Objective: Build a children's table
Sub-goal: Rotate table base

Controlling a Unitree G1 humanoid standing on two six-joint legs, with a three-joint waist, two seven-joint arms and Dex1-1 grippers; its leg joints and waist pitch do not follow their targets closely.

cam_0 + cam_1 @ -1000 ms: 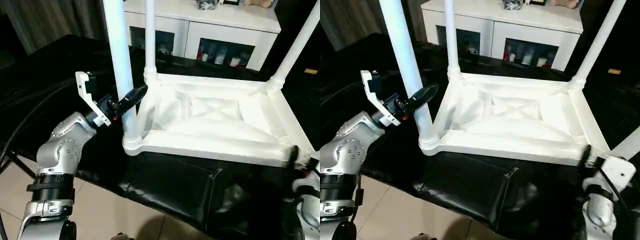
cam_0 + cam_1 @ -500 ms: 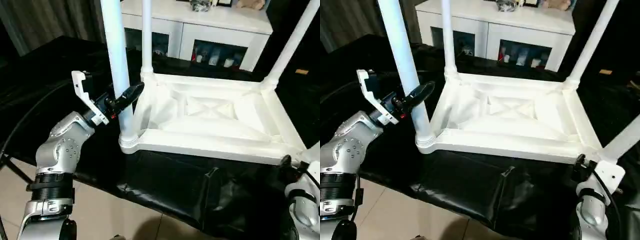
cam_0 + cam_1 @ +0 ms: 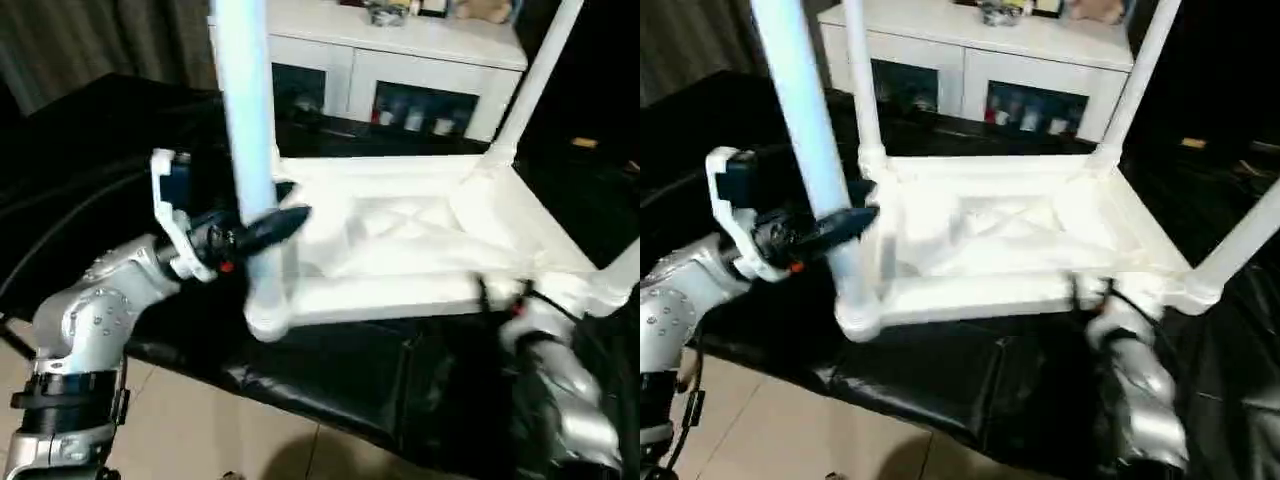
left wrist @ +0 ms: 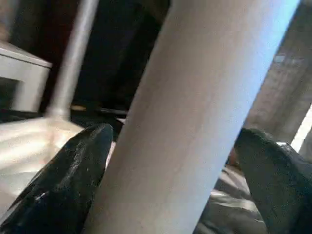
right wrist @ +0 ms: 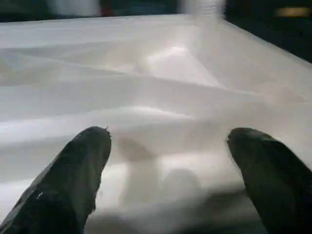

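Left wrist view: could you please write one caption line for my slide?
The left hand, fingers spread wide, straddles a round white table leg of the upturned children's table.

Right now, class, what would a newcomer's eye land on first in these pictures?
The upturned white children's table on the black-covered bench, legs pointing up. The left gripper straddles the nearest leg, its fingers either side, and the right gripper reaches the table's near edge.
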